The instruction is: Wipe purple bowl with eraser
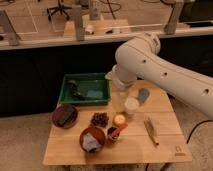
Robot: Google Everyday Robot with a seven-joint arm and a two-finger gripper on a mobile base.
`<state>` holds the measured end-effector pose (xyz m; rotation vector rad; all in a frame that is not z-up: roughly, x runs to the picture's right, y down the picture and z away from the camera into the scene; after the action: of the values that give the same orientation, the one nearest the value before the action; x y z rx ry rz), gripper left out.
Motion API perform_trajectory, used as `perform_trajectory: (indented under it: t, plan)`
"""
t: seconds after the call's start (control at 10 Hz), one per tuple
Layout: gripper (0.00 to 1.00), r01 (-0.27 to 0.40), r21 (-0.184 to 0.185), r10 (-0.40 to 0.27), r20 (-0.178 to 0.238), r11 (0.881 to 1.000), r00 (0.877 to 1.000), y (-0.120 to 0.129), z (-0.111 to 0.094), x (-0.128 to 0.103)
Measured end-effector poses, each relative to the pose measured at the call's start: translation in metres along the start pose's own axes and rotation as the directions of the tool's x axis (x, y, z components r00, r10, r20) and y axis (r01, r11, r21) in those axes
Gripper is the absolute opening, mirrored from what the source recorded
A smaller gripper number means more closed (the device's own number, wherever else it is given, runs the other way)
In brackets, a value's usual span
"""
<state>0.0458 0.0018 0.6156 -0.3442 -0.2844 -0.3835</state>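
Purple bowl (54,120) holding dark eraser (62,116), green tray (64,93) with small items, tool (121,99) spread apart beside tray.

Wide-spread gripper (121,96) beneath bent arm (165,75)

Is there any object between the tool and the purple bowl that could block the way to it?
Nothing tall. The tool hangs under the white arm, beside the white cup. Toward the purple bowl, the path runs between the front corner of the green tray and the dark cluster; both are low.
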Motion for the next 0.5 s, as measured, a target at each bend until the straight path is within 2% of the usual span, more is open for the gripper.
perform_trajectory:
  t: [0.2, 0.4, 0.5]
  plan:
    - [0.80, 0.043, -0.024, -0.043, 0.018, 0.999, 0.999, -0.013, 0.019, -0.016]
    - [0.80, 0.079, -0.057, -0.077, 0.034, 0.995, 0.996, -0.029, 0.052, -0.046]
    - [0.80, 0.095, -0.072, -0.092, 0.049, 0.993, 0.995, -0.035, 0.078, -0.062]
